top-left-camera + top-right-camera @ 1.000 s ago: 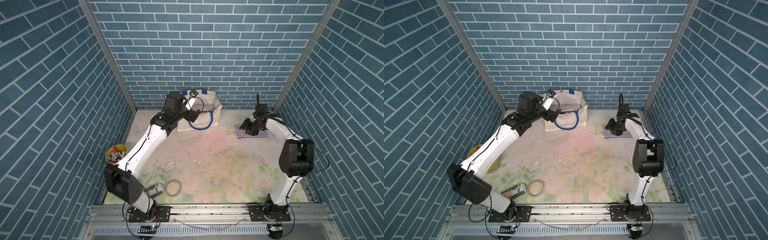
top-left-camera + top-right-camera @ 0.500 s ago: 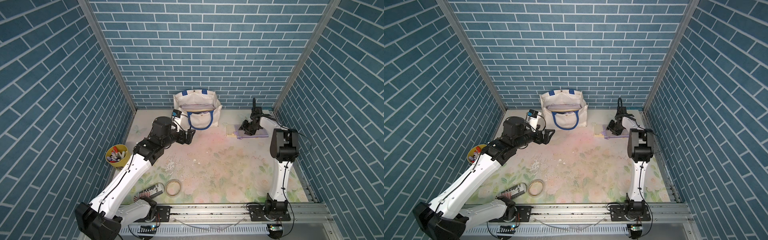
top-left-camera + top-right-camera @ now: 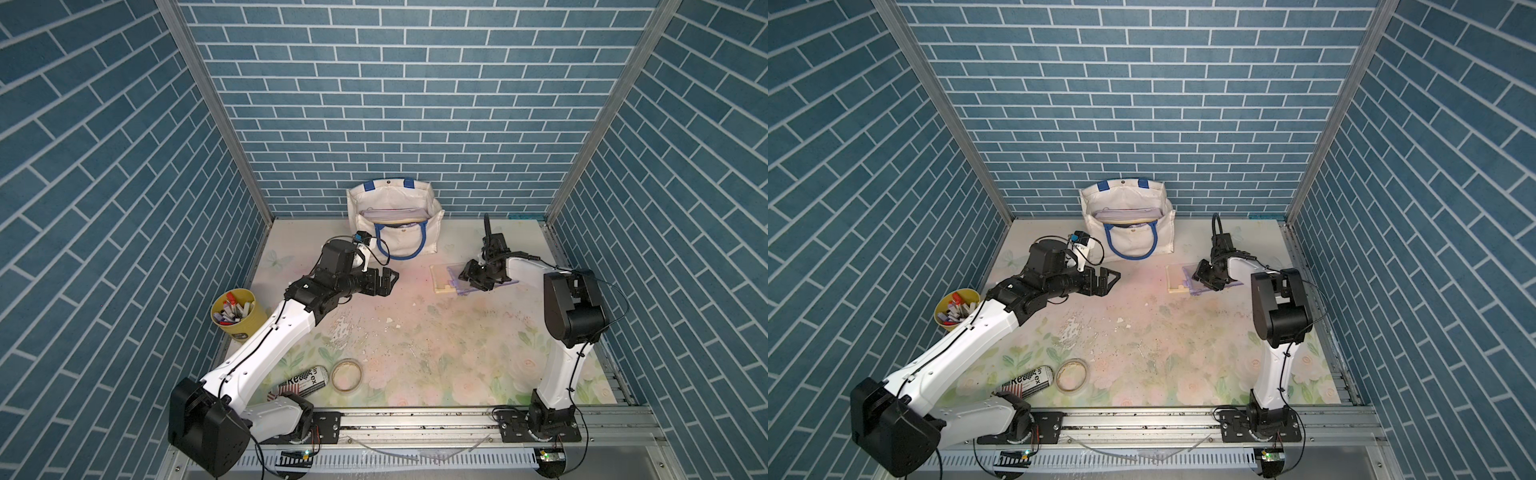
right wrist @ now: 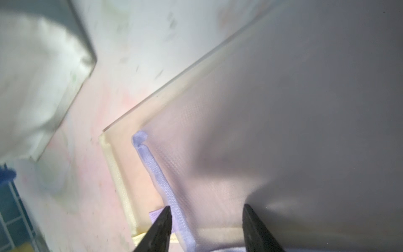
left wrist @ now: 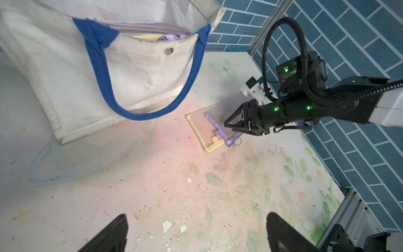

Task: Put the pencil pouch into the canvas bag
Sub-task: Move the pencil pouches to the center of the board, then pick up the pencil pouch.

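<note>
We saw the pencil pouch (image 3: 454, 279) (image 5: 220, 113), translucent with a lilac zip, lying flat on the floral desk (image 3: 436, 345). It sat to the right of the canvas bag (image 3: 399, 239) (image 3: 1129, 241), apart from it and not yet inside. Its left edge overlapped a cream-edged pouch (image 3: 439, 279) underneath.

The right gripper (image 3: 465, 276) (image 4: 206, 207) was low over the pencil pouch with its jaws partway apart. The zipped edge ran between the fingers, close to one of them. We could not tell whether the tips touched the plastic.

The bag stood upright against the far wall, its mouth open and one blue handle hanging down its front. Another lilac-zipped pouch (image 3: 392, 214) showed inside.

Near and left of the bag, the left gripper (image 3: 390, 280) (image 5: 196, 218) hung above the desk with its jaws spread wide, holding nothing.

A yellow cup of markers (image 3: 239, 311) stood at the left edge. A can (image 3: 303, 380) and a tape roll (image 3: 347, 374) lay at the near side.
</note>
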`<state>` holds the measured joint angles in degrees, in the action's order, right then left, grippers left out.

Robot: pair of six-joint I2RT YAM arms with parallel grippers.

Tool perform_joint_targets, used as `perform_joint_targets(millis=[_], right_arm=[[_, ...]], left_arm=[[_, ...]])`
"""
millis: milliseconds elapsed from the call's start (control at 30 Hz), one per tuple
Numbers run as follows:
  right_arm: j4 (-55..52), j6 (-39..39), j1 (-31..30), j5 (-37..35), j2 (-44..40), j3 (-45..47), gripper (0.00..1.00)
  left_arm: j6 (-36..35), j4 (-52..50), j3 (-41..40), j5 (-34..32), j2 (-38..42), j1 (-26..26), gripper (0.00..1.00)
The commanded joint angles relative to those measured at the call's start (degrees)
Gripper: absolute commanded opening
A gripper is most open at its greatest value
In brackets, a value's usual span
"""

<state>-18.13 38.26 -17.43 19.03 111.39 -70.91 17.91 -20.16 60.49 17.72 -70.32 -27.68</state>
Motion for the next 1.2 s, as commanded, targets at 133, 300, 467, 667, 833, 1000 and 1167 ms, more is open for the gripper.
perform_joint_targets(millis=[133,300,467,667,833,1000,1167], right_arm=[[-6.23,1.74,-12.20,6.33,-3.01,4.92,0.51],[-12.93,-2.24,-13.44,7.84,-10.04,6.04,0.50],[-17.25,-2.57,-11.53,7.39,-17.53,7.26,0.51],[-19.04,4.27,-3.47,6.33,-23.10,13.31,0.52],[-6.81,11.68,1.97,10.88,-24.61,21.55,0.51],[3.63,16.10,3.32,11.12,-21.88,24.85,0.51],[9.78,17.90,3.87,10.20,-18.56,26.07,0.50]], left_arm=[[2.06,1.80,-1.07,4.51,-3.48,-0.38,0.99],[3.91,1.96,-1.91,7.95,-6.88,-0.41,0.99],[4.90,2.21,0.36,12.08,-14.05,-0.53,0.99],[3.57,1.45,7.08,11.64,-24.93,-4.66,0.94],[7.26,5.56,11.58,10.78,-33.43,-5.74,0.90],[8.64,7.99,13.18,10.52,-39.68,-5.72,0.84],[11.16,11.93,9.39,13.01,-41.15,-6.88,0.79]])
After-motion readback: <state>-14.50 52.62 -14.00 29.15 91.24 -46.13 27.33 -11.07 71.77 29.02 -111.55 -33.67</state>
